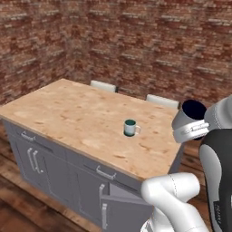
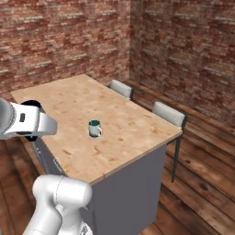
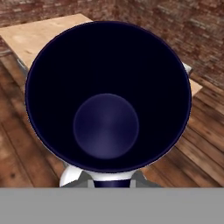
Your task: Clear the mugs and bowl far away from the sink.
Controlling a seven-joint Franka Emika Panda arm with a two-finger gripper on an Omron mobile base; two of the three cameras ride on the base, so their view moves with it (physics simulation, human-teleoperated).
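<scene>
A small mug with a teal inside stands upright on the wooden island top, near its right end. My gripper is shut on the second mug, greyish-white outside and dark navy inside, and holds it in the air just off the island's right end, above the level of the top. In the hand view I look straight into the navy mug, which hides my fingertips. The bowl and the sink are out of view.
Two pale chairs stand along the island's far side. Grey cabinet fronts run below the top, with one door ajar near my arm. Brick walls and a wooden floor surround the island.
</scene>
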